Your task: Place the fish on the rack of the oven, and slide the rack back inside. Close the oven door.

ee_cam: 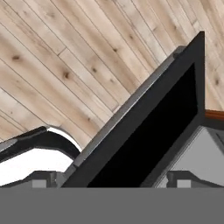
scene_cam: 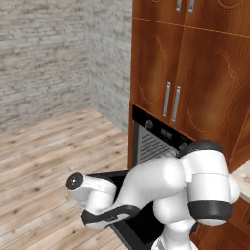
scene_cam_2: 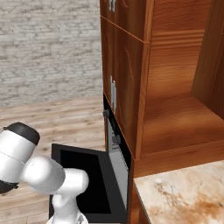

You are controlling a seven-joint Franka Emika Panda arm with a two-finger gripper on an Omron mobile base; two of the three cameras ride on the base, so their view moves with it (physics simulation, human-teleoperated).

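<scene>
Oven door (scene_cam_2: pixel 85 183) is down, lying flat and open in front of the oven (scene_cam: pixel 151 139), over the wood floor (scene_cam: pixel 44 161). Claw (ee_cam: pixel 109 179) jaws spread wide, gripping nothing, hanging above the door's outer edge. Bar handle (ee_cam: pixel 131 105) runs along that edge.

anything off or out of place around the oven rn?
Nothing looks spilled or damaged. The oven door hangs fully open, flat over the wood floor, which fits the job. The end effector is open and empty above the door's edge. The countertop has brownish mottling, probably just stone pattern.
</scene>
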